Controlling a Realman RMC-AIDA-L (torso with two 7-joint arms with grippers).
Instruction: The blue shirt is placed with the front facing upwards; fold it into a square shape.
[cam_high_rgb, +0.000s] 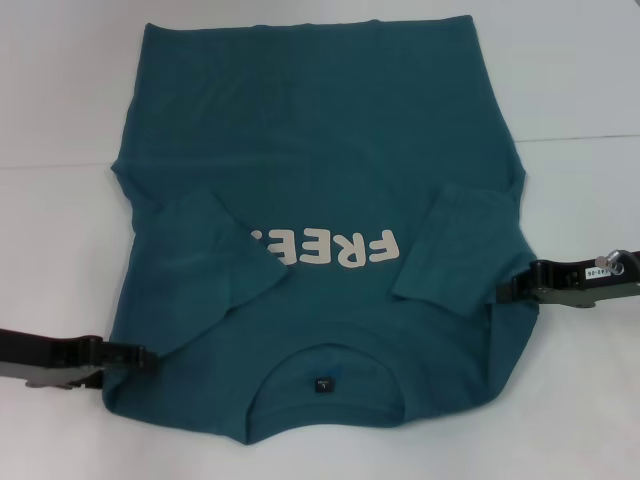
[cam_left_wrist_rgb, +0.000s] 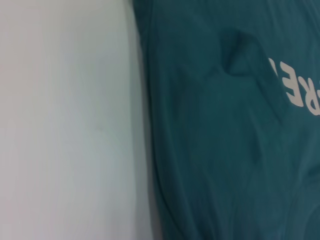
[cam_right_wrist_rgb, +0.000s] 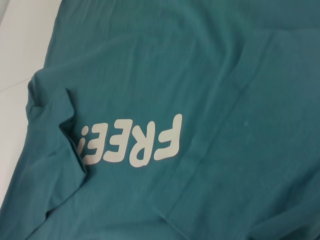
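A plain white, smooth-topped desk (cam_high_rgb: 580, 80) fills the whole scene. Its surface is evenly and softly lit, with only faint shading. A thin pale seam line crosses the desk near its far right part. No walls, floor or windows show.

You have a soft, matt knit cloth in the blue shirt (cam_high_rgb: 330, 130): no sheen, light creases near the folded sleeves. Its cream letters (cam_high_rgb: 330, 250) look like a flat, smooth print, slightly denser than the fabric around them. The small neck tag (cam_high_rgb: 322, 384) is dark cloth. Under it, the table (cam_high_rgb: 60, 90) reads as a smooth, matt white surface. The left gripper (cam_high_rgb: 125, 355) and right gripper (cam_high_rgb: 520, 285) show hard black casings, plastic by appearance, faintly glossy.
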